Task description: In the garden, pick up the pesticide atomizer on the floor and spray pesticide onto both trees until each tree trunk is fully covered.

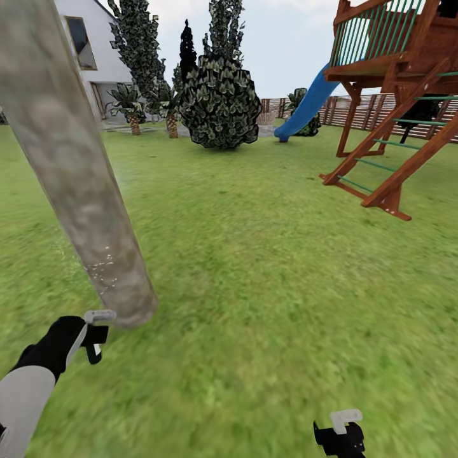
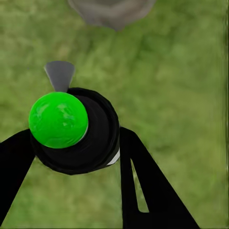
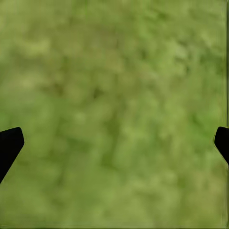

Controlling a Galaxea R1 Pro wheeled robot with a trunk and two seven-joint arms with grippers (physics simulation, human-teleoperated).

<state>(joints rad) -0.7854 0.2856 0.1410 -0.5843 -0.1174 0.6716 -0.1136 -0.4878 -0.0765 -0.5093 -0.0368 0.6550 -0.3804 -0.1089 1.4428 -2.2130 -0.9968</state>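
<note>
- Nearest of all, the left gripper (image 2: 76, 157) pinches the pesticide atomizer (image 2: 78, 131) between its black fingers (image 2: 143, 186); the sprayer sits low at the head view's left, nozzle (image 2: 59, 75) aimed at the trunk's foot, likely so the spray lands there.
- Stubby and black, the atomizer carries a bright green cap (image 2: 58, 119) and a grey tapered nozzle.
- Just beyond it the tree trunk (image 1: 76, 172) leans, thick and pale grey-brown; faint pale specks mark its lower part, perhaps spray.
- Farther right, the right gripper (image 3: 114, 143) hangs spread and empty over the lawn (image 1: 267, 267), seemingly kept clear.
- At far right stands the play tower (image 1: 394, 95).
</note>
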